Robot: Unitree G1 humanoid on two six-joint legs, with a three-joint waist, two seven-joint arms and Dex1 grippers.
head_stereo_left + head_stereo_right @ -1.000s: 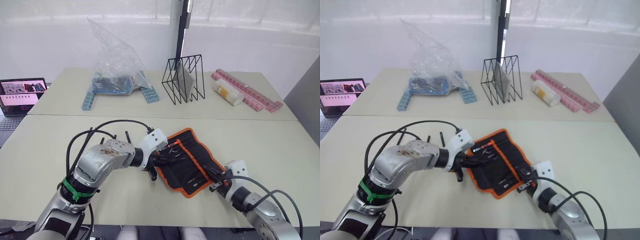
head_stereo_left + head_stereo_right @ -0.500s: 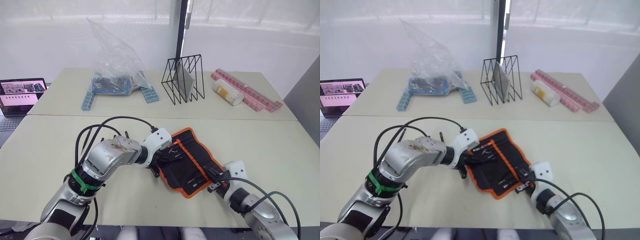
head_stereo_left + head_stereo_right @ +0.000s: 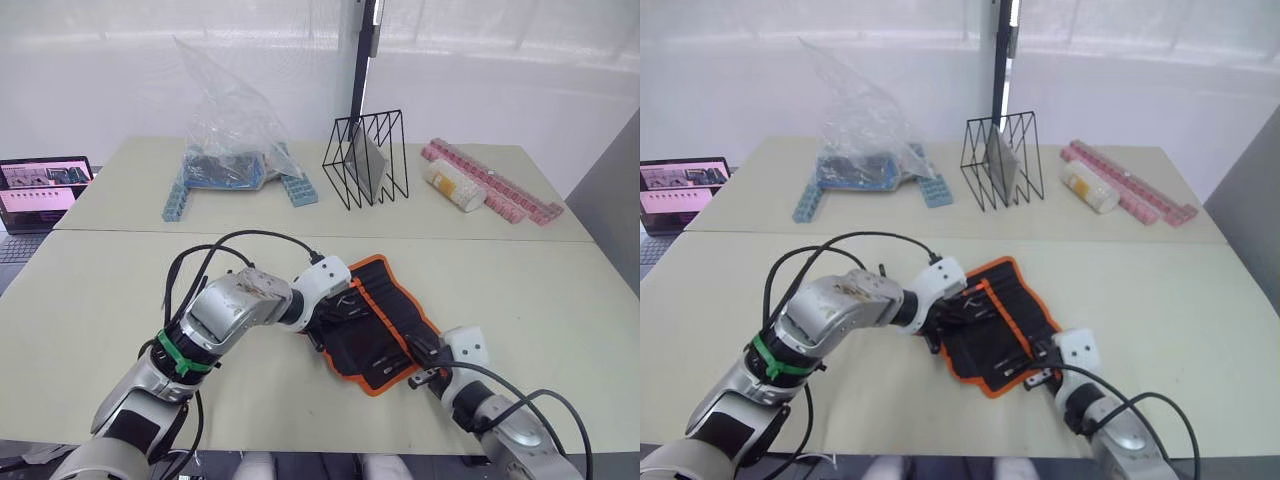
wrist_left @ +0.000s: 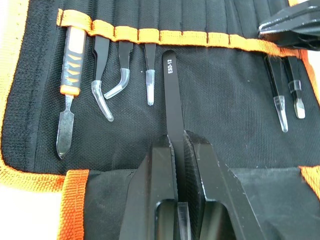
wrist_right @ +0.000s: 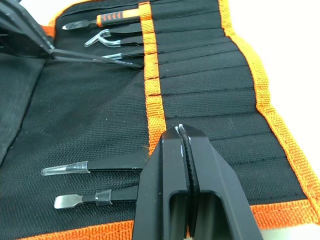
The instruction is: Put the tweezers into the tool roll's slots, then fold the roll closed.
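Pale tabletop (image 3: 560, 290) carries the open roll (image 3: 380, 325). Left gripper (image 4: 176, 142) clamps a black tweezer (image 4: 171, 95), its tip at the orange slot band (image 4: 200, 38), visible up close in its wrist view. Right gripper (image 5: 182, 131) is pressed closed, empty, over the roll's near edge.

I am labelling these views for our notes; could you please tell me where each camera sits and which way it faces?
Head stereo views: on the head, looking forward and down over the table at the open tool roll; both arms show.
Left wrist view: along the left hand, shut on the tweezers, aimed at the slots.
Right wrist view: along the shut right hand, over the roll's slots.
Shared: both wrist views show the held tweezers and the roll.
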